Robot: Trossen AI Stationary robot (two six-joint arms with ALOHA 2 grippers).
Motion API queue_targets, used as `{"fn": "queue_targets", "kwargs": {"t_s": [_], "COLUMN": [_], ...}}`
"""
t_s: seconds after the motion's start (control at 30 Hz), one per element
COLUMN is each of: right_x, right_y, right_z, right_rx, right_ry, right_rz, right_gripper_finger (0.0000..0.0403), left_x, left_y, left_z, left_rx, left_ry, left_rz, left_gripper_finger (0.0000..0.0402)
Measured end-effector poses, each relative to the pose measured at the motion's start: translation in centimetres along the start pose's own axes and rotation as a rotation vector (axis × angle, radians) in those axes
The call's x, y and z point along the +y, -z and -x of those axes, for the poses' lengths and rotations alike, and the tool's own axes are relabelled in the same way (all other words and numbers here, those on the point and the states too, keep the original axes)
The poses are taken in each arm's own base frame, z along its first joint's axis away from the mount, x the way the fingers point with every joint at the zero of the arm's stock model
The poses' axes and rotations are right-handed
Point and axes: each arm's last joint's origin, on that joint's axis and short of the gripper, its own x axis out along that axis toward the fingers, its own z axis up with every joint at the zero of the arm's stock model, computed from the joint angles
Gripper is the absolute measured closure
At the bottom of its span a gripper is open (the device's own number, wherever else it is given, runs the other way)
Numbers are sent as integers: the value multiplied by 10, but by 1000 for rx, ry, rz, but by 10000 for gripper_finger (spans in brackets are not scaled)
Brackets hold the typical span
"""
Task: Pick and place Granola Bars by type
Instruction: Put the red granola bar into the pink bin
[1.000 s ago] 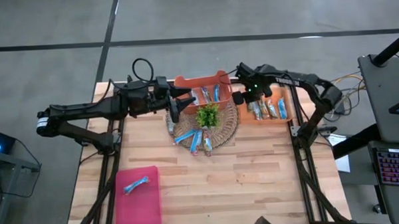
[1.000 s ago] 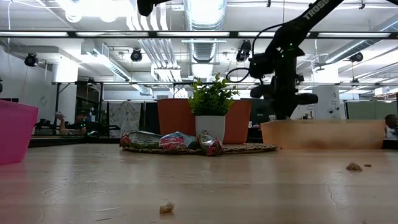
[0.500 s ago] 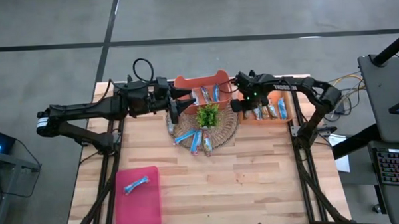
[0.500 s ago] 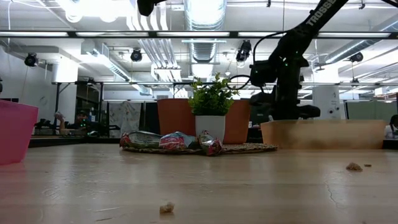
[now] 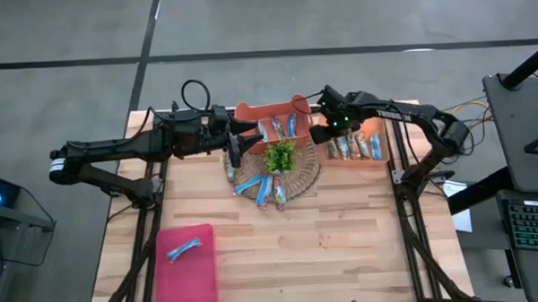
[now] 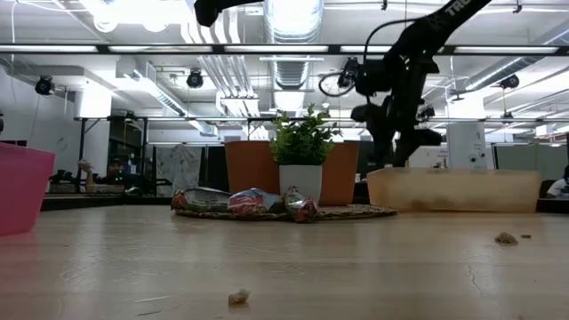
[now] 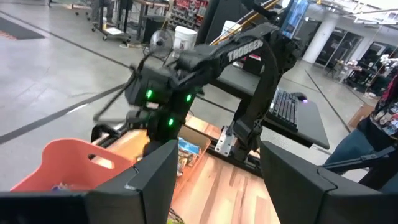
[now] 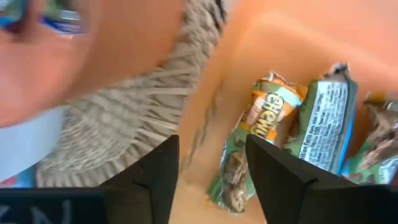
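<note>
The empty, parted right tool (image 5: 319, 131) hovers at the tan tray's (image 5: 387, 140) nine-o'clock edge, nearer than the open left tool (image 5: 236, 145) to the mat's granola bars (image 5: 263, 188), toward seven o'clock.

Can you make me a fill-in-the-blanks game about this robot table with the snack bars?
1. The pink bin near the table's front holds just ____ bar.
2. The small green plant stands on a round woven ____.
3. The right gripper hangs with open fingers at the left edge of the tray of ____-wrapped bars.
4. The left gripper waits with fingers ____ beside the plant.

Missing words: one; mat; green; open
</note>
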Motion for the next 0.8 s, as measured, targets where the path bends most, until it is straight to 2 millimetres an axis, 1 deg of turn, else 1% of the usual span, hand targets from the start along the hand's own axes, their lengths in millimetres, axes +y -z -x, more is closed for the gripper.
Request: {"fn": "queue_targets", "kwargs": {"t_s": [0.1, 0.2, 0.47, 0.53, 0.63, 0.73, 0.8], "right_x": [3, 6, 7, 7, 11, 15, 16], "right_y": [-1, -3, 4, 8, 17, 33, 46], "right_z": [14, 28, 58, 67, 86, 105, 118], "right_rx": [-22, -71, -158, -184, -254, -332, -416], "right_ry": [-16, -43, -89, -102, -138, -184, -230], "right_rz": [47, 77, 142, 176, 269, 374, 451], "right_gripper_finger": [210, 203, 208, 209, 208, 207, 207], "left_x": [0, 0, -2, -2, -2, -2, -2], "left_y": [1, 1, -1, -1, 0, 1, 2], "left_z": [0, 0, 4, 5, 5, 5, 5], "left_rx": [8, 8, 1, 4, 15, 25, 36], "left_ry": [-2, -1, 11, 14, 21, 23, 20], "left_rz": [16, 24, 26, 26, 25, 25, 32], "left_gripper_finger": [193, 193, 193, 193, 193, 193, 193]}}
